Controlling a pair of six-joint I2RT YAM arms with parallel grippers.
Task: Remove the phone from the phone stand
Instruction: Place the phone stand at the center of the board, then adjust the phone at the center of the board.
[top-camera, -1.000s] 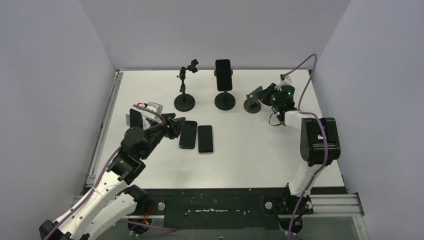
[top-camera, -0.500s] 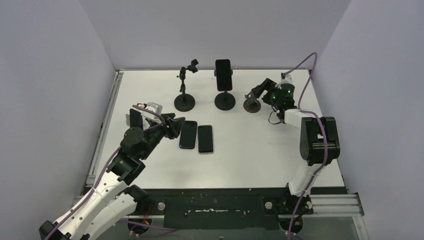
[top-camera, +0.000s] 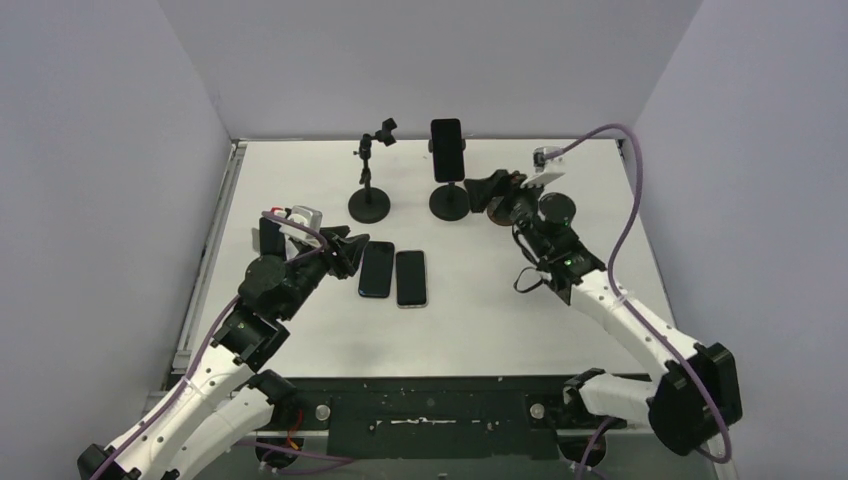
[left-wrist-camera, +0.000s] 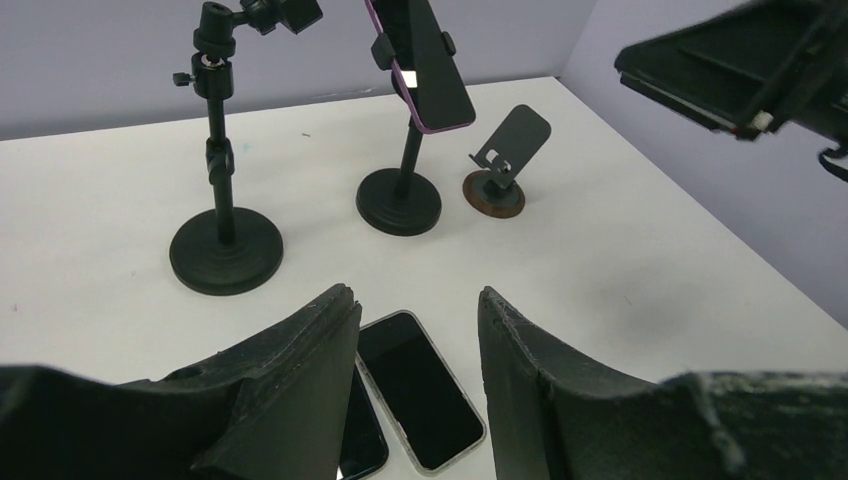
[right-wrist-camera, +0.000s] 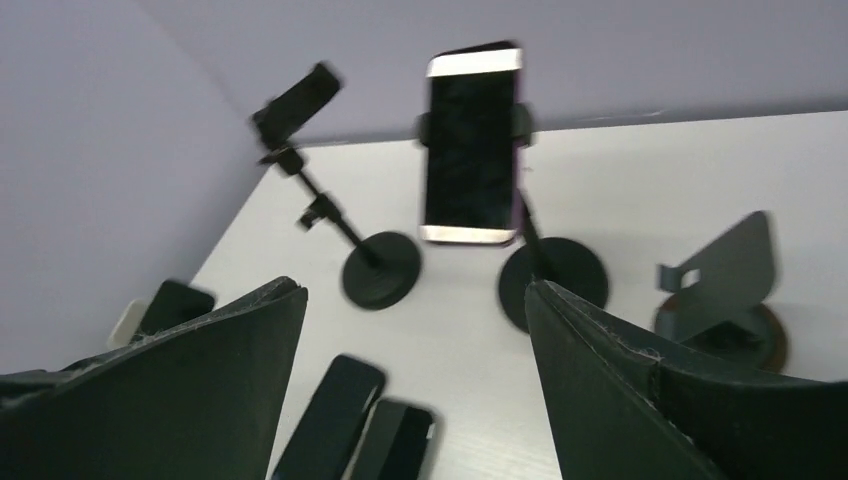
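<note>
Right gripper (top-camera: 478, 190) hangs with its jaws spread wide and nothing between them, aimed at the phone (top-camera: 447, 150) from just beside it. Left gripper (top-camera: 350, 252) stands partly parted and empty too, high over the table (top-camera: 500, 320) next to two loose handsets (top-camera: 393, 274) lying flat side by side.

That phone is a dark slab with a blank screen and a purplish edge, clamped upright in the phone stand (top-camera: 449, 203), a thin black post on a round black base at the far middle of the table. Its twin, an empty stand (top-camera: 370, 205), sits to the left; a small tilted holder (right-wrist-camera: 725, 275) on a brown disc sits to the right.

A second ago the right jaws were closed at that little holder on the far right; since then the arm has swung inward and opened (the left arm has not budged).

White tabletop, a little scuffed, closed in by plain pale lilac-grey walls.
</note>
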